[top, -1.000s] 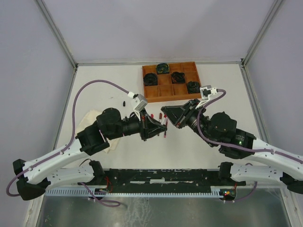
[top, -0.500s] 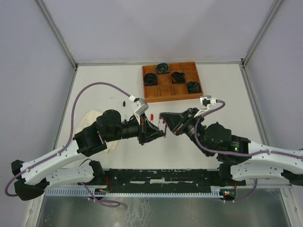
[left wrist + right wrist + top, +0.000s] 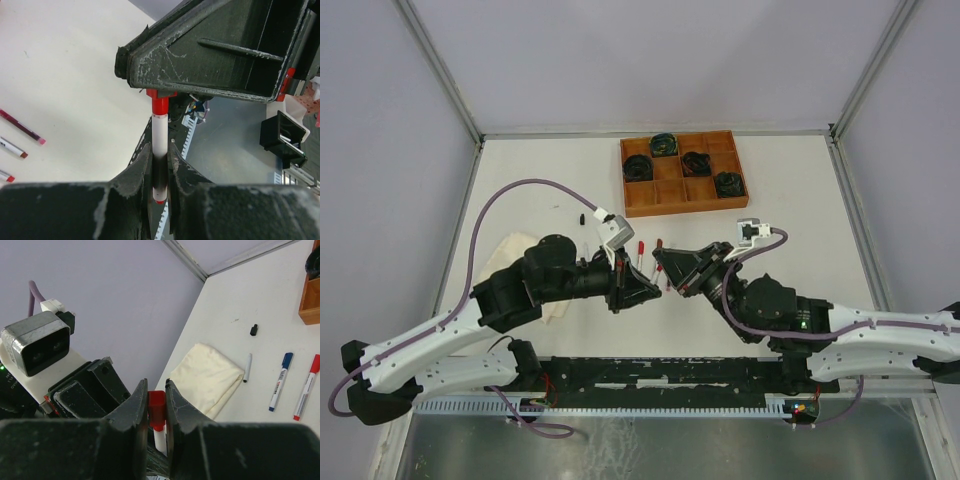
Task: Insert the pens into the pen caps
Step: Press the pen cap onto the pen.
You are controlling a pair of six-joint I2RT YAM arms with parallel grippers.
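The left claw [image 3: 160, 151] is closed narrowly on the white barrel of a pen [image 3: 159, 131], which points straight out ahead of its fingertips. A red cap [image 3: 156, 401] sits at the far end of this pen and touches the barrel; how deep it is seated I cannot tell. The right claw [image 3: 156, 389] pinches that cap between its two fingers, so the two claws meet tip to tip. Beyond the right claw, a folded cream cloth [image 3: 207, 375] lies on the table, with a small black cap [image 3: 254, 329] further away. To the right of the cloth lie a blue-capped pen [image 3: 280, 381] and a red-capped pen [image 3: 306, 387].
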